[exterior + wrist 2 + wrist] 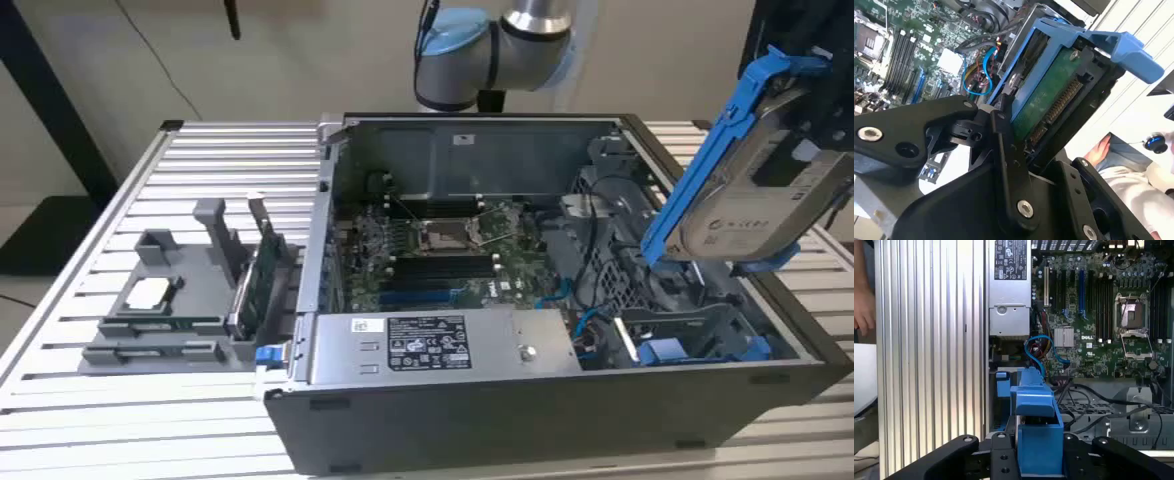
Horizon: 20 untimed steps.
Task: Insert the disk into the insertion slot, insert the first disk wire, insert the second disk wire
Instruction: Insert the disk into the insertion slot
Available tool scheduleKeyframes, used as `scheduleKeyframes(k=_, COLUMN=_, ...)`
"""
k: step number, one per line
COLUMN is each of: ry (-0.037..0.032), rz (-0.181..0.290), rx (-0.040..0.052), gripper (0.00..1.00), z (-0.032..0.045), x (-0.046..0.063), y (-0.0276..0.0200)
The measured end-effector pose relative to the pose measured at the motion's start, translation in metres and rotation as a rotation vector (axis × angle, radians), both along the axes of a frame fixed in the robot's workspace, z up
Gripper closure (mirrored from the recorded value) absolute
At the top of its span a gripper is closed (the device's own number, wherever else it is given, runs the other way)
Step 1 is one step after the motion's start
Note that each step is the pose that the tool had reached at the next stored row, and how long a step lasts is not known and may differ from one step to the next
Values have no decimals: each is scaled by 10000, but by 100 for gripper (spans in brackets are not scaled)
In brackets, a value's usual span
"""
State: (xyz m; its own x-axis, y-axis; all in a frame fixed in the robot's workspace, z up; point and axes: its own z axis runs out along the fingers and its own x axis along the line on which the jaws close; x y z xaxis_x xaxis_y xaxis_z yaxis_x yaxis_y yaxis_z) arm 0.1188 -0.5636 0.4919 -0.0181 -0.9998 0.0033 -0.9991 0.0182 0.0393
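In the exterior view the disk (pixel 747 185), silver-grey with a white label in a bright blue carrier, hangs tilted above the open computer case's right side. Both wrist views show my gripper (pixel 1046 107) (pixel 1036 455) shut on it, black fingers (pixel 1004 130) clamping the carrier's sides. The second wrist view shows the disk's green underside and its connector. The insertion slot (pixel 687 345), a dark cage bay with blue rails, lies below the disk at the case's front right corner. Blue cables (pixel 1039 347) coil beside the cage; which one is a disk wire I cannot tell.
Inside the case are the motherboard (pixel 441 250) and a silver power supply (pixel 427 345). A grey fixture (pixel 174 300) with a green card (pixel 260 270) stands on the slatted table (pixel 200 160) at the exterior view's left. A person's hand (pixel 861 310) rests beside the table.
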Motion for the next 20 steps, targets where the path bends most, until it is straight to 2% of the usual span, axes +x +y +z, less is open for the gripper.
scheduleKeyframes(k=20, ry=0, rz=0, rx=-1, gripper=67, z=-50, x=2, y=-6)
